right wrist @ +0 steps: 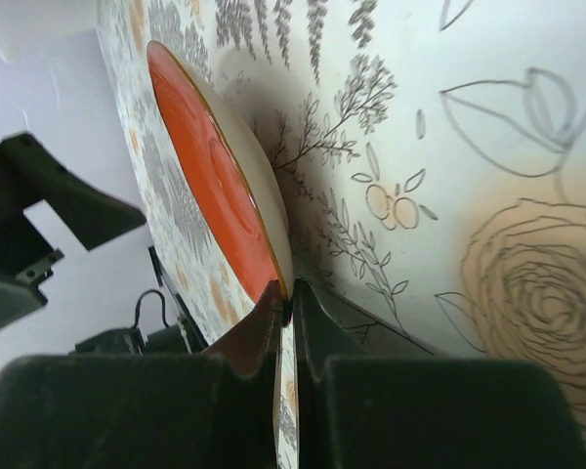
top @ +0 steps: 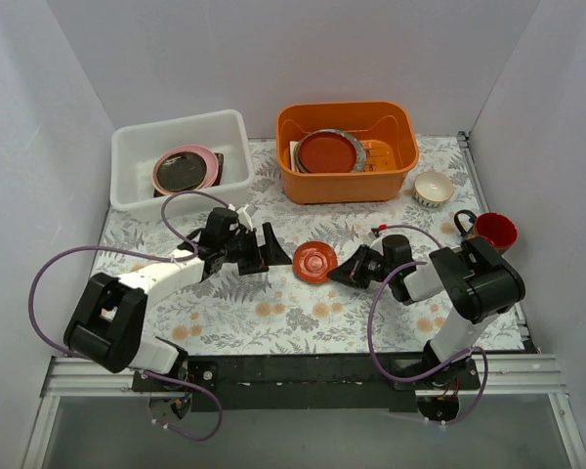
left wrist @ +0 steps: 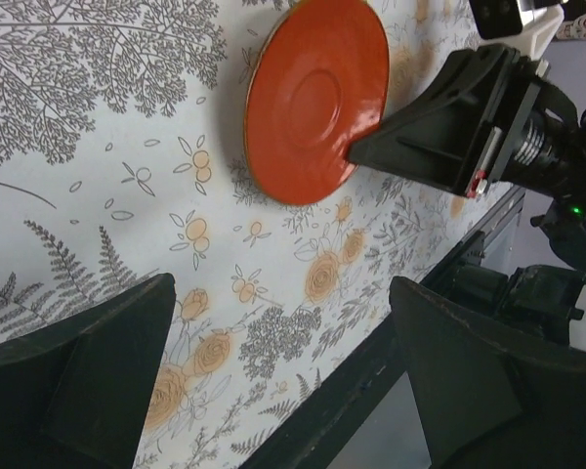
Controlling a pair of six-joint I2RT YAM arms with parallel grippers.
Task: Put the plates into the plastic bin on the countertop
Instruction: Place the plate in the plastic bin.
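A small red plate (top: 314, 261) sits at the middle of the countertop (top: 273, 313). My right gripper (top: 338, 272) is shut on its right rim; in the right wrist view the fingers (right wrist: 273, 322) pinch the plate's edge (right wrist: 215, 186). My left gripper (top: 273, 244) is open just left of the plate, which shows ahead of it in the left wrist view (left wrist: 313, 98). The white plastic bin (top: 137, 156) stands at the back left and holds a pink plate (top: 207, 166) with a dark plate (top: 182, 171) on it.
An orange tub (top: 348, 181) with a red plate (top: 328, 152) and other dishes stands at the back centre. A small cream bowl (top: 434, 188) and a red mug (top: 494, 231) stand at the right. White walls enclose the sides.
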